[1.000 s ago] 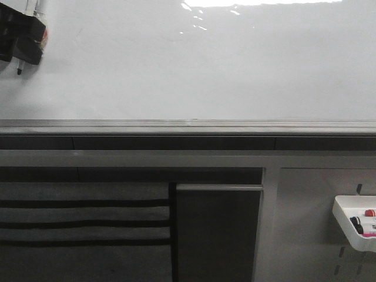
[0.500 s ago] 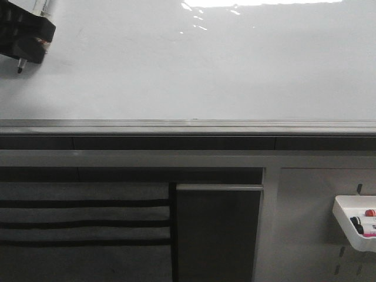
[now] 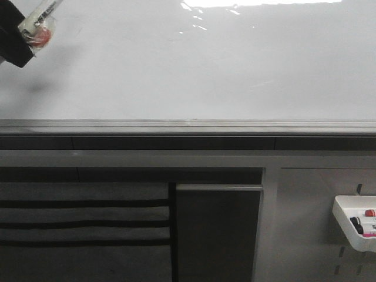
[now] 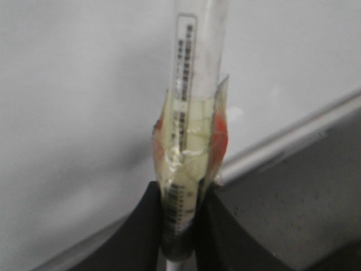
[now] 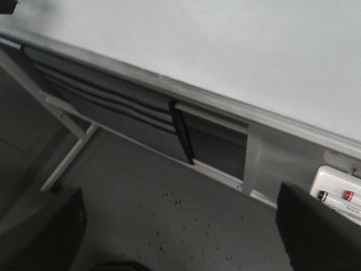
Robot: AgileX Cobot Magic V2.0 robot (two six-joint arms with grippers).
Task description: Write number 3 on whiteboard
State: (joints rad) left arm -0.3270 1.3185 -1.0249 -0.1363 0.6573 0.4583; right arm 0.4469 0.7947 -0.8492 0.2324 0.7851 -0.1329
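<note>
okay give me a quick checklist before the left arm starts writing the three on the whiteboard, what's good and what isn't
1. Marker gripped: ok. The left gripper is shut on the taped marker.
2. Tip condition: cannot tell. The marker's tip is outside every view.
3. Tip on the board: cannot tell. In the front view the left gripper sits at the top left corner, and contact is not visible.
4. Writing area free: ok. The whiteboard shows only glare, no number 3 yet.
5. Right arm out of the way: ok. The right gripper is open, empty and away from the board.
6. Spare markers: ok. The white tray at lower right holds some.
</note>
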